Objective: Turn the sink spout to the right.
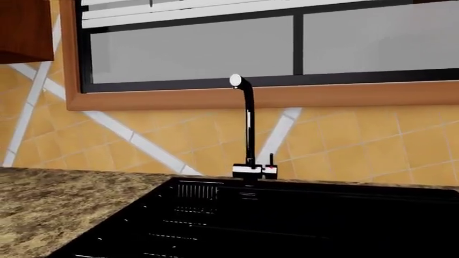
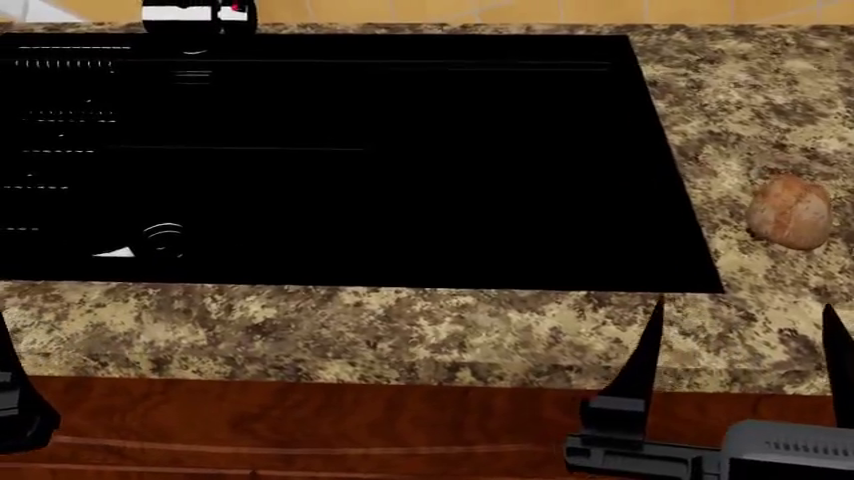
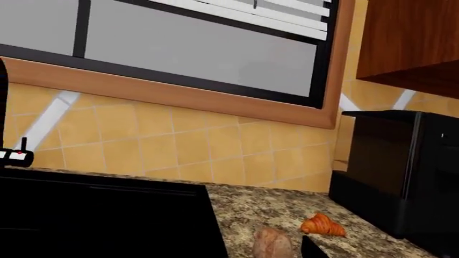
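We record the sink spout (image 1: 249, 126) as a tall, thin black tube rising upright from a chrome base (image 1: 255, 171) at the rear edge of the sink (image 1: 301, 226), against the tiled wall below the window (image 1: 272, 45). Its long axis is vertical; the top bends over and its pale round outlet faces the left wrist camera. A short black lever (image 1: 271, 159) stands just beside it on the base.

In the head view the tube is cut off and only the base shows.

The right gripper (image 2: 742, 345) shows two dark fingers spread apart, holding nothing, at the counter's near edge. Of the left gripper (image 2: 16, 395) only a sliver appears; we cannot tell its state.

A brown roll (image 2: 789, 211) lies on the granite counter (image 2: 400, 325), right of the sink.
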Tool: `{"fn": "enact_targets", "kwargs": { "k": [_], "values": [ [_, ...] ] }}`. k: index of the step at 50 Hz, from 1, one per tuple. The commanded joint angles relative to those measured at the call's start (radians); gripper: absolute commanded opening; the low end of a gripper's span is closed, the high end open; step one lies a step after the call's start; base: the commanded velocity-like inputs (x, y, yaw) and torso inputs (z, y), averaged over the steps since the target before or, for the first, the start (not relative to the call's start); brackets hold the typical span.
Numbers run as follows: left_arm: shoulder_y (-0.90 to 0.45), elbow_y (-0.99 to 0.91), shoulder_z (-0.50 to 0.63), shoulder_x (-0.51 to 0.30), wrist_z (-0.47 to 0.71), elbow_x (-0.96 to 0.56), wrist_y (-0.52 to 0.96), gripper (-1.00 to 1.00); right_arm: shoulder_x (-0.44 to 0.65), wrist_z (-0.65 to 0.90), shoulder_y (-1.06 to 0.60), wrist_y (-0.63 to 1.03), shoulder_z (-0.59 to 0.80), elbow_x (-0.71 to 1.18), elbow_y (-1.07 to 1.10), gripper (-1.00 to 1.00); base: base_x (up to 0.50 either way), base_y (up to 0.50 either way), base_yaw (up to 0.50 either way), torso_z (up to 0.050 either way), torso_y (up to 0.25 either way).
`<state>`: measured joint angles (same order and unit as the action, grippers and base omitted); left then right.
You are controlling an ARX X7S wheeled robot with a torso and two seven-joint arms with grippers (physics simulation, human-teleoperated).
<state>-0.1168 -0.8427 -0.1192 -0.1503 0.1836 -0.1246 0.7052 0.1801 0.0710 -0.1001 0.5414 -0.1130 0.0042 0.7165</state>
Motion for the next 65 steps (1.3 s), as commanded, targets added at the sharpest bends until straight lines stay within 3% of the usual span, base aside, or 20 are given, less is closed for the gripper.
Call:
{"fn": "enact_targets", "kwargs": {
  "k": [1, 35, 65],
  "values": [
    [0.013, 0.007, 0.012, -0.001, -0.010, 0.009, -0.038, 1.00, 0.003, -0.003, 0.011, -0.020, 0.006, -0.003, -0.004, 1.00, 0.11, 0.29, 0.00, 0.000, 0.000],
    [0.003, 0.008, 0.035, -0.022, 0.029, 0.001, -0.032, 1.00, 0.015, 0.025, 0.016, -0.015, -0.009, 0.027, -0.002, 1.00, 0.15, 0.35, 0.00, 0.000, 0.000],
    [0.014, 0.015, 0.034, -0.042, 0.058, -0.028, -0.047, 1.00, 0.036, 0.046, 0.021, -0.021, 0.002, 0.054, 0.006, 1.00, 0.33, 0.07, 0.00, 0.000, 0.000]
  ]
}}
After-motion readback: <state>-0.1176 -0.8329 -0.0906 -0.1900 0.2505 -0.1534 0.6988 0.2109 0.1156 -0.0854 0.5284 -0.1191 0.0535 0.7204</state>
